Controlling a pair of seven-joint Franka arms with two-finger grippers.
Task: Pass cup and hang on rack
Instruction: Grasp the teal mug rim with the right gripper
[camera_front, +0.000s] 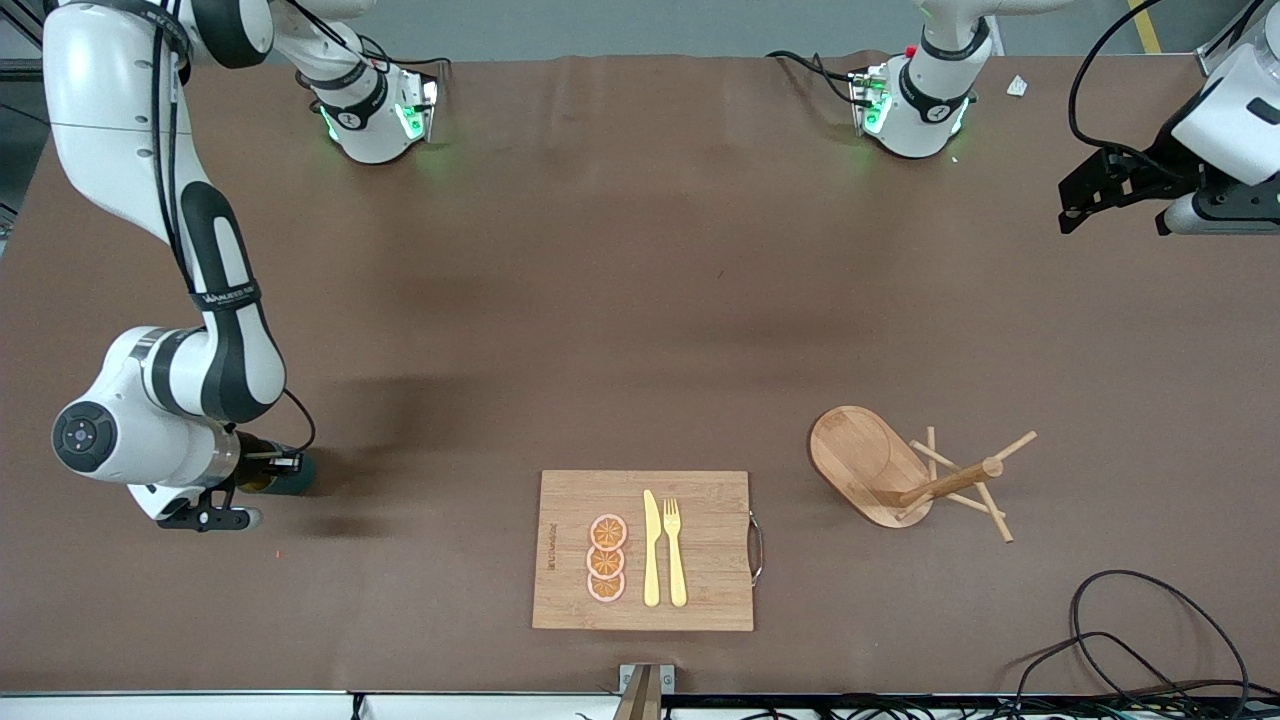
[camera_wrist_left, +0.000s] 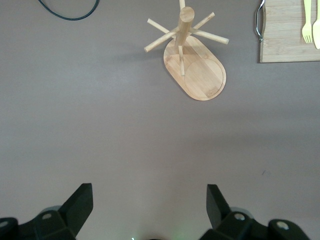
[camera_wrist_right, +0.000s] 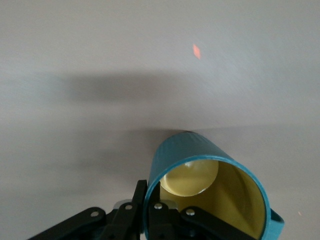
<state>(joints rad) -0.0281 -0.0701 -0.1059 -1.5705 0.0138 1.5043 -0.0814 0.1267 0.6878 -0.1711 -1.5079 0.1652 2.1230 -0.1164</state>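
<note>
From the front, my right gripper clamps the cup low near the right arm's table edge; the rack stands toward the left arm's end.

Left wrist: my left gripper spread open, rack ahead.

Right wrist: cup tilted, yellow interior bare.

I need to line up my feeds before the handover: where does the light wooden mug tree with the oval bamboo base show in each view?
Front view: the light wooden mug tree stands beside the rectangular bamboo cutting board, toward the left arm's end of the table.
Left wrist view: it shows at, ahead of the open left gripper.
Right wrist view: not in it.
Shared landmark: the cutting board's metal handle.
</note>
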